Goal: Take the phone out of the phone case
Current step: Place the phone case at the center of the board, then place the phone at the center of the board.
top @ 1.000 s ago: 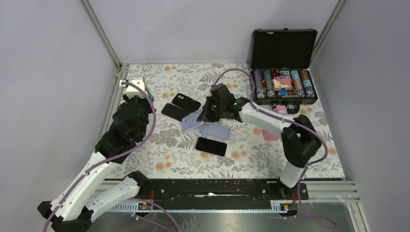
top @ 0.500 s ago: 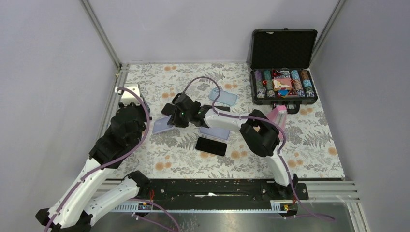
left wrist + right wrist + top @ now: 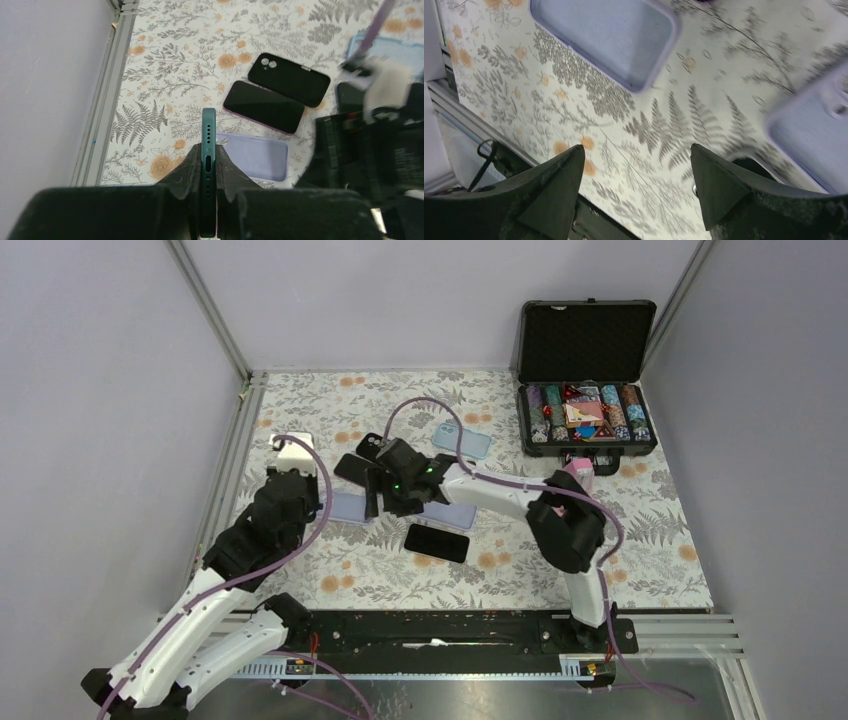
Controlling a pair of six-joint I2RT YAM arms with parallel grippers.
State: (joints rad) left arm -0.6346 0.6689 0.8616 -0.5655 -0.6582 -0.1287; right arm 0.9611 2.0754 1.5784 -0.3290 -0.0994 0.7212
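Note:
My left gripper point(image 3: 208, 148) is shut on a dark teal phone point(image 3: 208, 125), held edge-on and upright above the floral table. Just beyond it an empty lavender phone case point(image 3: 257, 157) lies open side up on the table, left of centre in the top view point(image 3: 348, 506). My right gripper point(image 3: 636, 155) hangs open just above the table near that case point(image 3: 609, 35), with nothing between its fingers. In the top view the right gripper point(image 3: 377, 495) sits at the case's right end.
A black phone point(image 3: 263, 106) and a black case point(image 3: 289, 79) lie behind the lavender case. A second lavender case point(image 3: 447, 515), another black phone point(image 3: 436, 542) and a blue case point(image 3: 463, 441) lie mid-table. An open chip case point(image 3: 585, 380) stands back right.
My right gripper carried the lavender case leftward, set it on the table and opened. The left arm, still gripping the phone, shifted slightly nearer and to the right.

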